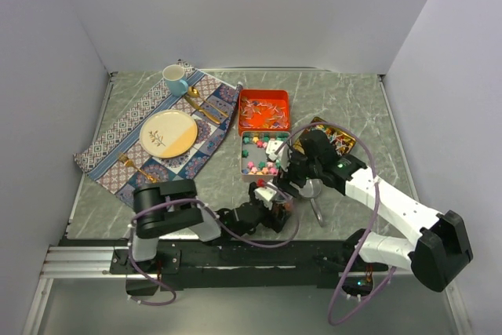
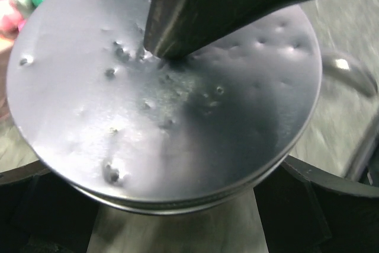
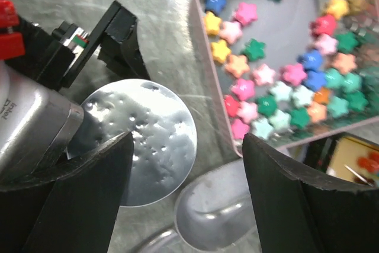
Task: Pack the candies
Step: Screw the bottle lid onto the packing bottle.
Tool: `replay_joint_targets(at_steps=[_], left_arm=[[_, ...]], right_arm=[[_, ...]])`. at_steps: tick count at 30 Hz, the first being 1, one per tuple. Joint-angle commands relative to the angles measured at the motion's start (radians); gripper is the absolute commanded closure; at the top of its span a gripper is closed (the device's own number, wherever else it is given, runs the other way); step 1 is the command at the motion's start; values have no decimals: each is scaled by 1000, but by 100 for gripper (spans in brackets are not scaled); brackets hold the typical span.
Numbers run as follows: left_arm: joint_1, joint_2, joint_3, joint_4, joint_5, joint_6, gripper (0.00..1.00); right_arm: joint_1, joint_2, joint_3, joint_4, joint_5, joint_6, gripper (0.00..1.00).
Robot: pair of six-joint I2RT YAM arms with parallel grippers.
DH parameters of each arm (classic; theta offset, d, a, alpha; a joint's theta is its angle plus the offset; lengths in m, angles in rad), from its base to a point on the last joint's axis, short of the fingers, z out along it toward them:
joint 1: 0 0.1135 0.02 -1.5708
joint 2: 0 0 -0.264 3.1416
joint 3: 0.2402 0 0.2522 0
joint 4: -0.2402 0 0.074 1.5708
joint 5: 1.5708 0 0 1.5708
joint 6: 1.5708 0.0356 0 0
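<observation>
Left pincer (image 1: pixel 271 207) is sitting wide about a dimpled steel disc (image 2: pixel 118 117); pinching or not, I cannot tell. Right pincer (image 3: pixel 188 146) is hovering above, splayed, empty. Past the scoop (image 3: pixel 213 217), star candies (image 3: pixel 278 81) are lying in a tin (image 1: pixel 241 156): light, hard, knobbly, likelier scooped than pinched. Wrapped candies (image 1: pixel 263 111) are lying farther, in the red tin (image 1: pixel 263 91).

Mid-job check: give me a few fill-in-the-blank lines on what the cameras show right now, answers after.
1. The candies in the pink-rimmed tin are shaped like ___.
2. The cup beyond the plate is light ___ in colour.
3. The right gripper hangs over the table with its jaws ___, holding nothing.

Missing words: stars; blue; open.
</observation>
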Motion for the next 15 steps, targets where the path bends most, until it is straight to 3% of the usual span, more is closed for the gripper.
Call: replay_joint_targets(at_steps=[1,3,8,13,15], left_arm=[[-8,283,30,-469,-35,-168,4],[-8,365,95,-538,-40,-162,4],[-17,373,60,-517,-33,-201,4],[-104,327,21,-528,-18,-188,4],[-155,389,37,-523,-59,-171,3]], right_arm=[[21,-19,-88,-138,29,-42,18],[24,-27,-98,-157,13,-36,18],[37,-62,-145,-194,21,-59,18],[35,-93,-213,-187,81,-126,16],[37,-105,-226,-191,90,-143,15]])
